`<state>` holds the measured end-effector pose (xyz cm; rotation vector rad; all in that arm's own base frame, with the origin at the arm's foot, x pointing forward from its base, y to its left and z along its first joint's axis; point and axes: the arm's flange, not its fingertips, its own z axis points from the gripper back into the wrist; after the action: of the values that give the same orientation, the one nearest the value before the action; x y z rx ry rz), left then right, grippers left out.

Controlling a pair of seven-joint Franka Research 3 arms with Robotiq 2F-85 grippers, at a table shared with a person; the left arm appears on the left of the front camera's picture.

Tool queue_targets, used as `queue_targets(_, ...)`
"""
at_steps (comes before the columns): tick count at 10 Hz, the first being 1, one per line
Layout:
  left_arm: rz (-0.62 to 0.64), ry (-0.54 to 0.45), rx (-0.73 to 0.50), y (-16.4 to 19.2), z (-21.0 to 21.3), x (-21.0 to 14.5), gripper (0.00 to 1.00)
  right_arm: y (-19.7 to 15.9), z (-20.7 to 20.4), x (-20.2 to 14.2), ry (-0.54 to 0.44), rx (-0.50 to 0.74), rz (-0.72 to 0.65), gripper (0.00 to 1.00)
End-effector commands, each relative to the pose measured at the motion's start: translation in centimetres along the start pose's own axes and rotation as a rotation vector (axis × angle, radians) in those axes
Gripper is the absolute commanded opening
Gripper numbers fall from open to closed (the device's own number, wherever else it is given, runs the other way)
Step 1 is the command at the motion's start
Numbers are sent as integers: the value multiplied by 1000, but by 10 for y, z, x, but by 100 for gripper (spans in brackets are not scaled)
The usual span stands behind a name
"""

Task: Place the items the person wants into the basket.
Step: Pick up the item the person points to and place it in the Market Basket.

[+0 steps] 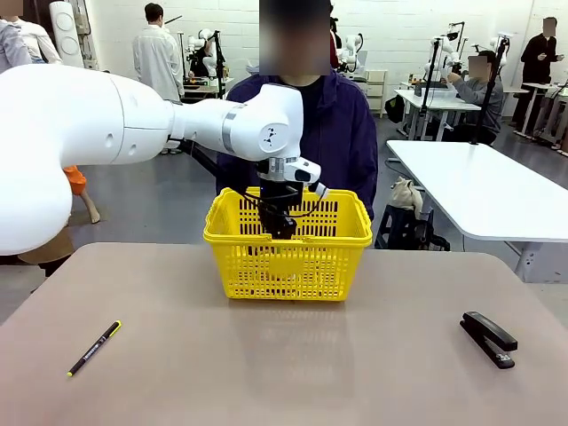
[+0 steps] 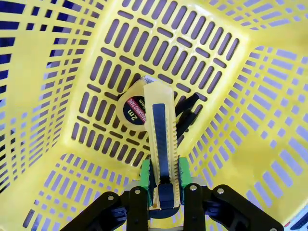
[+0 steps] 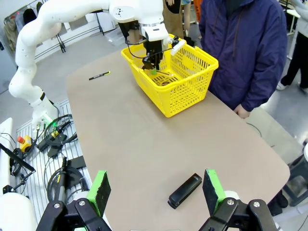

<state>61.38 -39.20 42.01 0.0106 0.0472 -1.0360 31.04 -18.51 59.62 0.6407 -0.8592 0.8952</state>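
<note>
Your left gripper [image 2: 164, 185] is clenched on the utility knife [image 2: 161, 139], hanging inside the basket [image 1: 355, 232] above the tape measure [image 2: 133, 107] and marker [image 2: 188, 115] on its floor. Release from this height and the knife may strike them or wedge a slot. Right gripper [image 3: 156, 192] spread wide, holding nothing, over the table's near edge.

Tan table [image 1: 293, 373] is seen with rounded corners. Yellow basket [image 1: 288, 262] is set on it at far centre, by the far edge. Thin black pen [image 1: 94, 347] with yellow print is laid near left, angled. Black stapler [image 1: 489, 338] is laid near right, well apart from the basket.
</note>
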Motion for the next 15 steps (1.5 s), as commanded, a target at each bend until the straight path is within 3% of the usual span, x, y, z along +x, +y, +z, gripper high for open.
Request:
queue_targets(1, -24, 18, -17, 5, 7, 14, 27, -1, -2, 1, -39, 7, 15, 100)
queue_targets(2, -25, 18, -14, 4, 4, 15, 27, -1, -2, 1, -39, 7, 15, 100)
queue_targets(4, -34, 4, -11, 6, 5, 12, 87, -1, -2, 1, -39, 7, 15, 100)
queue_targets(5, -35, 3, -8, 6, 6, 12, 100, -1, -2, 1, -39, 7, 15, 100)
queue_targets(13, -13, -11, 9, 7, 10, 10, 100, -1, -2, 1, -39, 7, 15, 100)
queue_targets(15, 40, 38, 34, -3, 31, 3, 100, -1, -2, 1, -39, 7, 15, 100)
